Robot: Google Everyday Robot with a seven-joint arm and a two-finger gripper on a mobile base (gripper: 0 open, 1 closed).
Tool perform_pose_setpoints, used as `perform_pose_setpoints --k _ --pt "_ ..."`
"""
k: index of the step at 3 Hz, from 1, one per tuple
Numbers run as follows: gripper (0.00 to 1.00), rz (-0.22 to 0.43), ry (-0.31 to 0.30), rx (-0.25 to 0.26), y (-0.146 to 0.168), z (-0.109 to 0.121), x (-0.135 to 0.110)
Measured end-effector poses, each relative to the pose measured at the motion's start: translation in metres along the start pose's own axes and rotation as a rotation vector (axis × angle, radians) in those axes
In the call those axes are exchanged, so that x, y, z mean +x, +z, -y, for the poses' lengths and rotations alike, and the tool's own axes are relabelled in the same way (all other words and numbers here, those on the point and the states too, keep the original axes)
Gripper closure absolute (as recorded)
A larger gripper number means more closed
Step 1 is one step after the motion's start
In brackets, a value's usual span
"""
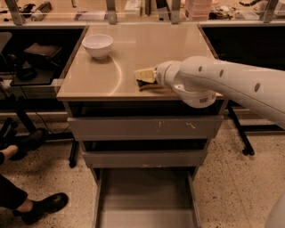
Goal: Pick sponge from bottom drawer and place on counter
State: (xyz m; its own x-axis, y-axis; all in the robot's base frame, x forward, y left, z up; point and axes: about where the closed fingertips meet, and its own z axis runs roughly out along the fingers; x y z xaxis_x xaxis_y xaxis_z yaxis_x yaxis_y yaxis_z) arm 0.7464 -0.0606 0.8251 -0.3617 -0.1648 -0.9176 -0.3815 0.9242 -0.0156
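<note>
The sponge (143, 74), a small pad with its yellowish layer showing, rests at the tip of my opening gripper (149, 76) on the tan counter (133, 49), near its front edge, right of centre. The white arm reaches in from the right and hides most of the gripper. A dark shadow lies under the sponge. The bottom drawer (144, 196) is pulled open below, and the part of its grey interior that shows holds nothing. The two shallower drawers above it are slightly open.
A white bowl (98, 45) stands on the counter's back left. A cluttered shelf with metal posts (111, 11) runs behind. A person's black shoes (42, 205) are on the floor at the left. Dark equipment sits on a low shelf at the left.
</note>
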Motion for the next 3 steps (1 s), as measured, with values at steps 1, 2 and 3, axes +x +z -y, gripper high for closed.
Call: perform_pose_setpoints --k 1,2,3 --pt "0.58 0.0 0.0 0.0 -0.0011 0.0001 -0.0025" --pt "0.35 0.0 0.0 0.0 -0.0011 0.0 -0.0026" --pt "0.11 0.0 0.0 0.0 -0.0011 0.0 -0.0026"
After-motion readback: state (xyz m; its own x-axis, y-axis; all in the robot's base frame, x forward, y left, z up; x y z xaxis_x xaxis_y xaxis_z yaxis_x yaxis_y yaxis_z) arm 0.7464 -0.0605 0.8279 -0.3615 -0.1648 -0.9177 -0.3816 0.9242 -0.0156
